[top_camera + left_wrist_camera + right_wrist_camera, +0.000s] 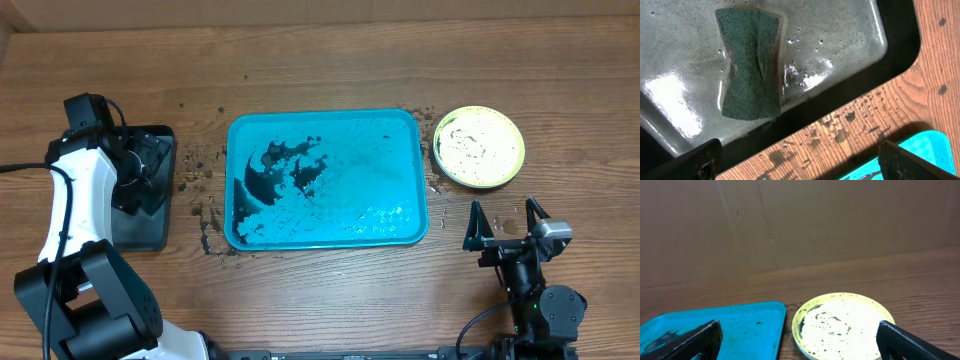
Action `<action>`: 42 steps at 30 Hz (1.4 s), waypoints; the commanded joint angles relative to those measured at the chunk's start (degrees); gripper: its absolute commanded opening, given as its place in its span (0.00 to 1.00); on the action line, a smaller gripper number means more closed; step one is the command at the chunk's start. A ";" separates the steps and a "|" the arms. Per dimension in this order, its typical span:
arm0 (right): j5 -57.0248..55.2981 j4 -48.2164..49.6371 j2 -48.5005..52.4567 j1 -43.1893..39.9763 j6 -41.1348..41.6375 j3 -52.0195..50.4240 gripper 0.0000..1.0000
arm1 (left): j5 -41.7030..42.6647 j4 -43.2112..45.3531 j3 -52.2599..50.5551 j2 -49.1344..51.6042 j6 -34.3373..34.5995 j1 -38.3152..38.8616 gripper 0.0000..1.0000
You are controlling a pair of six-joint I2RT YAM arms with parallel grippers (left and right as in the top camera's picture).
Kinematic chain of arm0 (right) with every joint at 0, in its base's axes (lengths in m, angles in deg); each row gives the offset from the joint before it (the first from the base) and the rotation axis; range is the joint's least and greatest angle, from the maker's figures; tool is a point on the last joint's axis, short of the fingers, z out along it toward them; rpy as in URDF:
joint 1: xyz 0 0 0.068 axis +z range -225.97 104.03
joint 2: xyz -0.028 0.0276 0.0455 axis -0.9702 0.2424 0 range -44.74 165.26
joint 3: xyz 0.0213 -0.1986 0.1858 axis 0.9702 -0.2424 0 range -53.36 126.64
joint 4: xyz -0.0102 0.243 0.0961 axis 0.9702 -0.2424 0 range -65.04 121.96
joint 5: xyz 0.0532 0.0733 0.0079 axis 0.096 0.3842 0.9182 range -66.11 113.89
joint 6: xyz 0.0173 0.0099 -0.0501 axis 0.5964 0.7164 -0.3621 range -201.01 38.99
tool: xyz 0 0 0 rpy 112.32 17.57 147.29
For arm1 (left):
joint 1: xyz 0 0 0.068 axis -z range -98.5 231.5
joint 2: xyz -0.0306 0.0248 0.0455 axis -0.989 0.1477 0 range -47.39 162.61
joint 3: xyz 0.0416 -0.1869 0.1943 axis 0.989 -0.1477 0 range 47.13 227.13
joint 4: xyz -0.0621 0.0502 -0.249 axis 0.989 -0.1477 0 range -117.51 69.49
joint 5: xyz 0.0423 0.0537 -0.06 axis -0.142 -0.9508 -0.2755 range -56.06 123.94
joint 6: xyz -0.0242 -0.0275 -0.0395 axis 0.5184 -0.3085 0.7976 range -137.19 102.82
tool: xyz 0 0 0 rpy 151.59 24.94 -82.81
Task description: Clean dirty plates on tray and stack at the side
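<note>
Findings: lime-rimmed plate [478, 147], right of teal tray [330, 115], judged light, rigid, slick; pinch its near rim. Spread and empty: left gripper [799, 156], right gripper [505, 220].

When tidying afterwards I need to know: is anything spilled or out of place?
Yes. Dark dirt specks and water droplets are scattered on the wooden table left of the teal-blue rectangular plastic tray, whose floor is smeared dark. The dirty lime-rimmed round plate sits off the tray.
</note>
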 commanded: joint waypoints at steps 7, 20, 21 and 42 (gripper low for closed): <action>-1.11 0.24 -0.46 -0.24 -0.76 -0.59 1.00 | 0.02 0.07 0.70 -0.55 -0.50 0.22 1.00; -1.11 0.24 -0.46 -0.24 -0.76 -0.59 1.00 | 0.02 0.07 0.70 -0.55 -0.50 0.22 1.00; -1.11 0.24 -0.46 -0.24 -0.76 -0.59 1.00 | 0.02 0.07 0.70 -0.55 -0.50 0.22 1.00; -1.11 0.24 -0.46 -0.24 -0.76 -0.59 1.00 | -7.43 0.72 0.33 -12.90 -26.25 15.72 1.00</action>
